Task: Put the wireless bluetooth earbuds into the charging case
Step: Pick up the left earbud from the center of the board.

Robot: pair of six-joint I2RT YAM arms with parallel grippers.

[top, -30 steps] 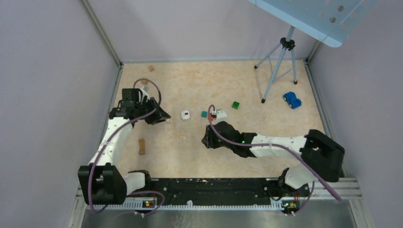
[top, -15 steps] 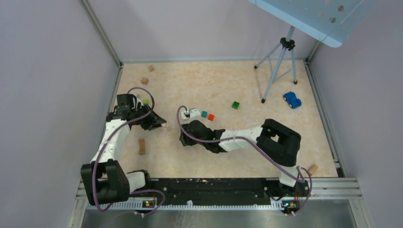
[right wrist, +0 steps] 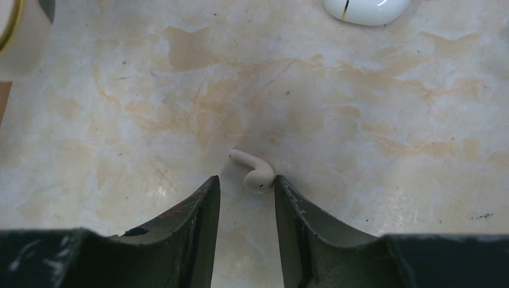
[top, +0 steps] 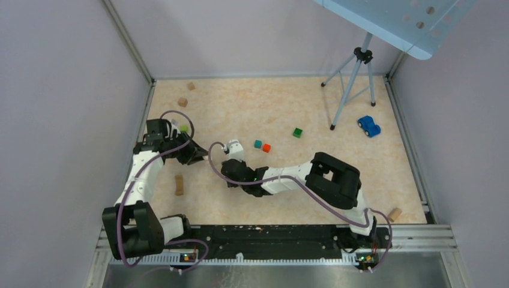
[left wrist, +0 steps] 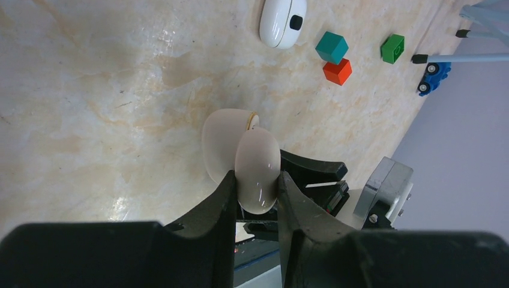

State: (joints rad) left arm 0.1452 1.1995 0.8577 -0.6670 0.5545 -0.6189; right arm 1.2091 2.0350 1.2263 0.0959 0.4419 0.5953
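Observation:
The cream charging case [left wrist: 258, 168] hangs above the table with its lid [left wrist: 219, 141] swung open, and my left gripper [left wrist: 256, 175] is shut on its body. In the top view the left gripper [top: 201, 155] sits at the left of the table. One white earbud [right wrist: 255, 171] lies on the table, its stem pointing left. My right gripper [right wrist: 246, 180] is open around it, and the bud's head touches the right fingertip [right wrist: 281, 183]. A corner of the case [right wrist: 18, 36] shows at the top left of the right wrist view. From above, the right gripper [top: 233, 174] stands just right of the left one.
A white oval object [left wrist: 282, 21] lies beyond the earbud, with a teal cube [top: 257, 144] and an orange cube [top: 266, 148] beside it. Farther right are a green cube [top: 298, 132], a blue toy car [top: 369, 126] and a tripod [top: 351, 90]. Wooden blocks [top: 179, 185] are scattered about.
My right arm has swept left from the table's middle to just beside the left gripper, over the earbud. The left arm has shifted only slightly, still holding the case.

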